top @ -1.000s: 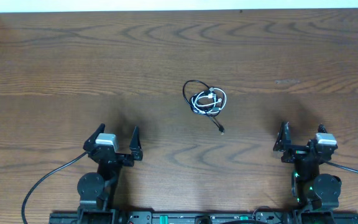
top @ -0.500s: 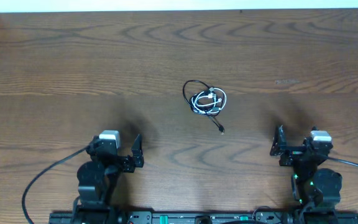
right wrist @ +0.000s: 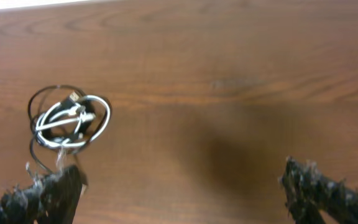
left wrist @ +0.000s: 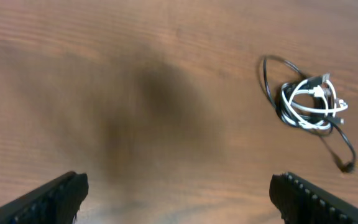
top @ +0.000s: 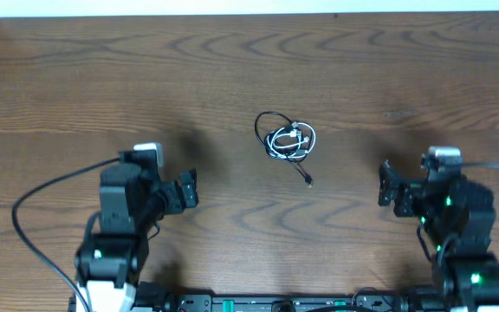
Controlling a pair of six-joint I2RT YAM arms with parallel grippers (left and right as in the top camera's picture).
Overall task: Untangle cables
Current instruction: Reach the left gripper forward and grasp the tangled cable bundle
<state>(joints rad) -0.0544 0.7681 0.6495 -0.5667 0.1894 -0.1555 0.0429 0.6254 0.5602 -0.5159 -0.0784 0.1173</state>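
Clearly the untangling has not begun, as I judge it: I am at the reaching stage, with nothing in either tool. My left gripper [left wrist: 179,198] has its fingers spread wide apart and empty, and my right gripper [right wrist: 179,186] stands the same, wide and holding nothing. Both hang near my side of the table [top: 102,78], well apart from the work.

The cables [top: 288,140] lie as one small knot on the bare wood near the middle of the table, between my two arms and farther out. The white cord [left wrist: 309,102] is coiled tight, and the black cord [left wrist: 265,78] loops out beside it and threads through it. A black tail runs off toward me and ends in a small plug [top: 308,180].

Next I would bring both tools in over the knot, one to pinch the white coil and one to take the black loop or its loose tail. The cords are thin, so the fingers must come down close to the wood.

No box, tray or bin shows in any view.
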